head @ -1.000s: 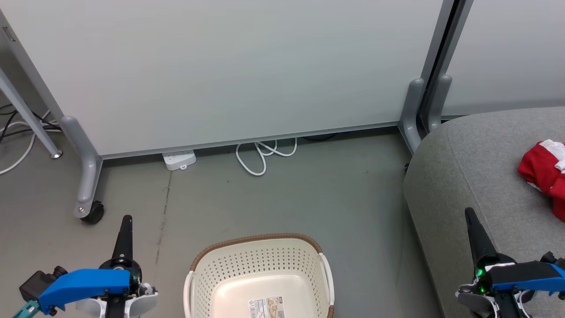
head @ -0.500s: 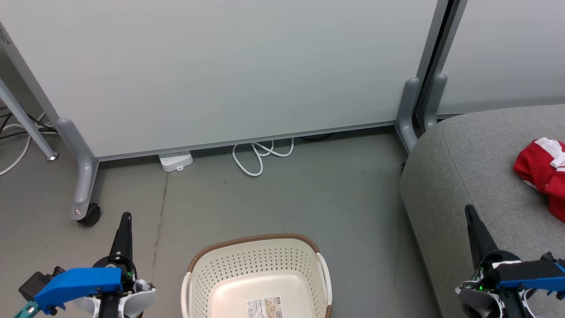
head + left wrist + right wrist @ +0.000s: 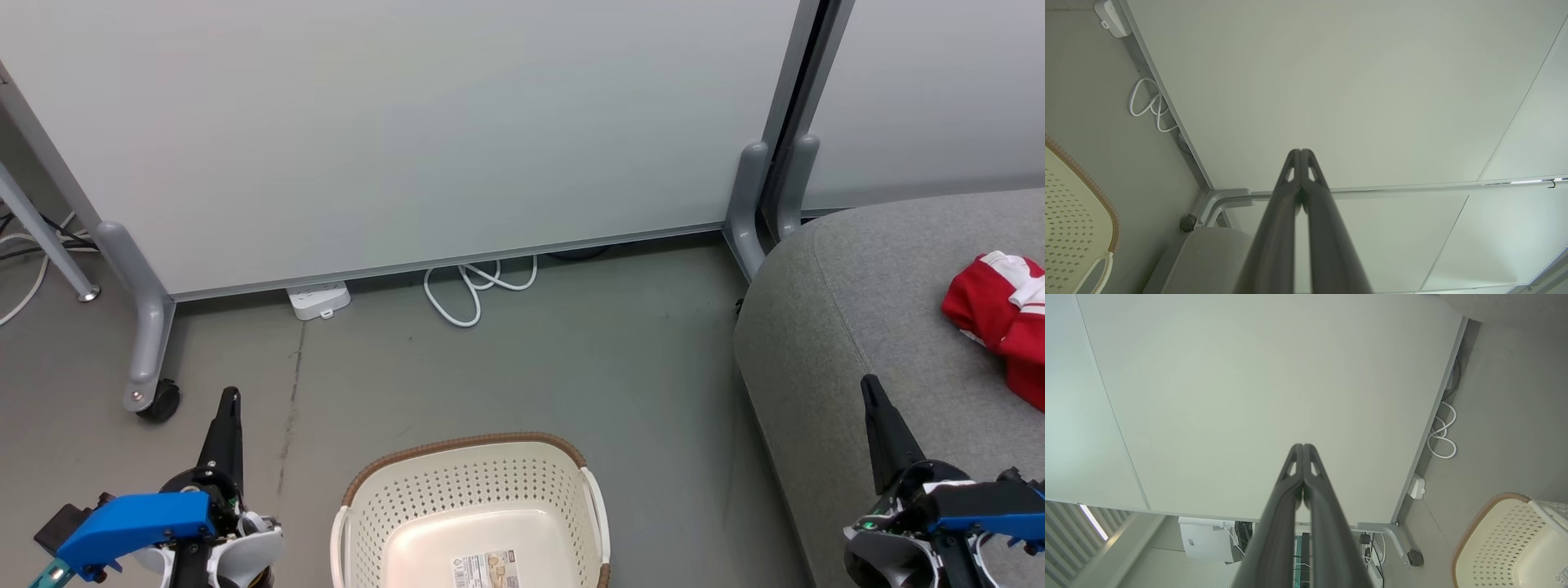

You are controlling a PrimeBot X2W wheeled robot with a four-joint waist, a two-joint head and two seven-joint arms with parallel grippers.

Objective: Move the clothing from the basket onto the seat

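Observation:
The cream basket with a brown rim stands on the floor at the bottom middle; only its bare bottom and a paper label show inside. Red clothing with white trim lies on the grey seat at the right edge. My left gripper is shut, empty, left of the basket, pointing forward. My right gripper is shut, empty, over the seat's front left part. In the wrist views the left gripper and the right gripper both show fingers pressed together, with the basket at the side.
A pale partition wall on grey wheeled feet runs across the back. A white power strip and a looped white cable lie at its base. Grey floor spreads between the basket and the wall.
The whole head view has shifted slightly, so the camera has moved. Both grippers stay shut and sit a little higher in the picture. The basket and the red clothing have not moved.

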